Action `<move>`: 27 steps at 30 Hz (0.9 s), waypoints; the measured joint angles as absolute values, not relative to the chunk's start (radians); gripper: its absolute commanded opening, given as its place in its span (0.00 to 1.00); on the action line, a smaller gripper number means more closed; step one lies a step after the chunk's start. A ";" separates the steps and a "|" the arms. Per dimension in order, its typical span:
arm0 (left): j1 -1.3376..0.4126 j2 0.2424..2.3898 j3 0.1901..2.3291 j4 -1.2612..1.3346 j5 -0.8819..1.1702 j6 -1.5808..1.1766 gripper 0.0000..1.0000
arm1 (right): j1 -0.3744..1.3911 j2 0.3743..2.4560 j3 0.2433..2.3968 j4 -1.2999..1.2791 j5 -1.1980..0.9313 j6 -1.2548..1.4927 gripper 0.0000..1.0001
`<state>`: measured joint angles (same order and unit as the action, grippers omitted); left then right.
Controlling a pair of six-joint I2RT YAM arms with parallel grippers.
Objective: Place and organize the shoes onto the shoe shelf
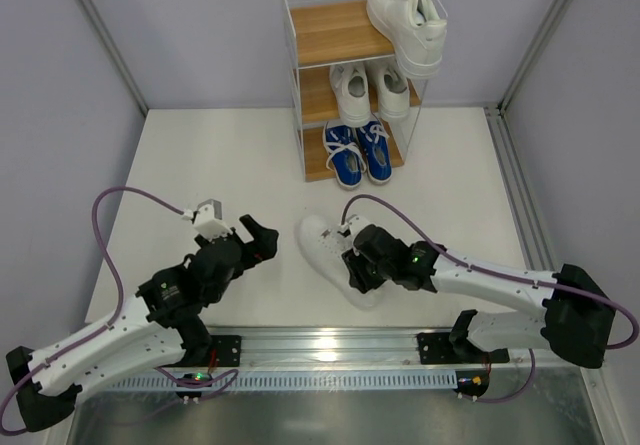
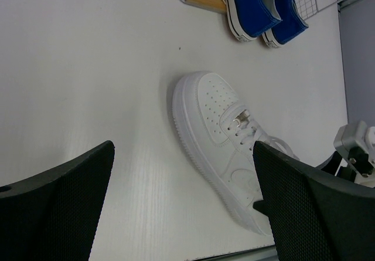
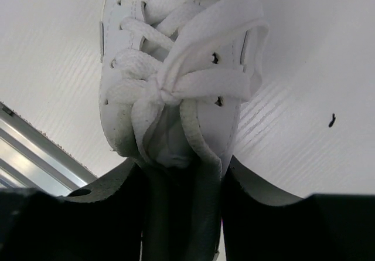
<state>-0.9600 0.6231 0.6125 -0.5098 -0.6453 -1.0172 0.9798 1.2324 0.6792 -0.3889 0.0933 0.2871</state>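
— Where do we have the loose white sneaker (image 1: 322, 241) (image 2: 218, 136) (image 3: 176, 67)?
— On the table (image 1: 200, 165) in front of the shoe shelf (image 1: 330, 30), flat on its sole, with its toe end nearer the shelf. Our right gripper (image 1: 355, 265) (image 3: 181, 167) clamps its heel end, a finger against each side.
— And our left gripper (image 1: 258, 243) (image 2: 183, 149)?
— Spread wide and holding nothing, in front of the shelf and off to its left.
— What do we see on the shelf?
— A blue pair (image 1: 358, 153) is on the bottom board and a white pair (image 1: 370, 90) on the middle one. On top, one white sneaker (image 1: 408, 25) sits at the right.
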 measured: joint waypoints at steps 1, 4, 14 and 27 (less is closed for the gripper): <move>-0.960 0.624 0.612 -0.510 -0.645 -1.017 1.00 | 0.980 1.209 0.683 -0.412 0.094 0.281 0.04; -0.960 0.624 0.612 -0.511 -0.646 -1.017 1.00 | 0.979 1.155 0.714 -0.477 0.101 0.259 0.04; -0.960 0.598 0.612 -0.526 -0.654 -1.016 1.00 | 0.938 1.055 1.066 -0.685 0.182 0.163 0.04; -0.960 0.553 0.613 -0.551 -0.663 -1.010 1.00 | 0.818 1.233 1.781 -0.850 0.323 0.007 0.04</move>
